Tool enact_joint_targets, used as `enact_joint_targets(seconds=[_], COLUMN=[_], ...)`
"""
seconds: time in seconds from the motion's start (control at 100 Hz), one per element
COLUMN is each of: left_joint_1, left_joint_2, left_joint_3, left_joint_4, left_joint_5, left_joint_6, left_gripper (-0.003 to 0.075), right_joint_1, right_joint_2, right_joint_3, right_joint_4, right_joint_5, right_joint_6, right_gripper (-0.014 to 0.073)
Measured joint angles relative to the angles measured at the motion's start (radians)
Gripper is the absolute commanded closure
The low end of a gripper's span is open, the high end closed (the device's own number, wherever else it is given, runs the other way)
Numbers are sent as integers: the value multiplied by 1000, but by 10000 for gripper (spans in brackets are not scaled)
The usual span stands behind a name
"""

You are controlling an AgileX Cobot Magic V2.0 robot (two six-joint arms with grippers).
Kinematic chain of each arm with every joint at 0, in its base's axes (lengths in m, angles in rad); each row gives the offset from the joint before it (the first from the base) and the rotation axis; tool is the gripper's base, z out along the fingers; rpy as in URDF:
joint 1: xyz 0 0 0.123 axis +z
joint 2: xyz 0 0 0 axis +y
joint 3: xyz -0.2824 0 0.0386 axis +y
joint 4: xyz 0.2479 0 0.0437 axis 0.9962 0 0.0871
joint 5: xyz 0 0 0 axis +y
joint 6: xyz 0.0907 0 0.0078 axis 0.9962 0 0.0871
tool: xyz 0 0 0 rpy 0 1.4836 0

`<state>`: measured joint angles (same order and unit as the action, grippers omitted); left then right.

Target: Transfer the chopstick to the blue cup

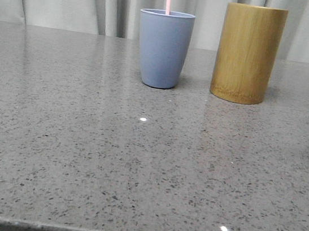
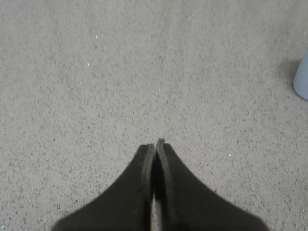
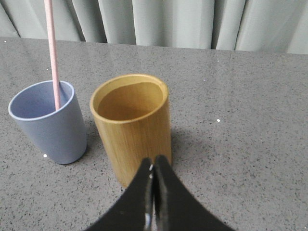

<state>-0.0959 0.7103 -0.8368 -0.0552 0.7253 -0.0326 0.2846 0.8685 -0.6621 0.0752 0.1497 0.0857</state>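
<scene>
Standing in blue cup (image 1: 163, 48), chopstick (image 3: 52, 53); rt wrist shows bamboo holder (image 3: 131, 126) hollow; both pincers closed.

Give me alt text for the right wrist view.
A pink chopstick stands in the blue cup on a grey speckled table, beside an empty bamboo holder. The shut right gripper hangs in front of the holder, holding nothing.

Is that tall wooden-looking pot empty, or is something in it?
Empty. The right wrist view looks down into the bamboo holder and shows bare inner wall; the chopstick stands in the blue cup.
</scene>
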Motion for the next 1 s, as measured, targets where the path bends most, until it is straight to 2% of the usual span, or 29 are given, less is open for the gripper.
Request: enact_joint_targets(seconds=[0.38, 0.62, 1.0], left_joint_1=[0, 0, 0], left_joint_2=[-236, -386, -572], left_joint_3=[214, 330, 427], left_joint_4=[5, 8, 12], left_joint_5=[-139, -160, -171], left_joint_6=[0, 0, 0], left_gripper=[739, 739, 739], right_joint_1=[0, 0, 0], right_joint_2=[-187, -272, -384], right_joint_3=[210, 311, 422], right_joint_4=[0, -1, -1], right_joint_5=[-80, -104, -158], right_joint_6=[0, 0, 0], right_gripper=[699, 699, 699])
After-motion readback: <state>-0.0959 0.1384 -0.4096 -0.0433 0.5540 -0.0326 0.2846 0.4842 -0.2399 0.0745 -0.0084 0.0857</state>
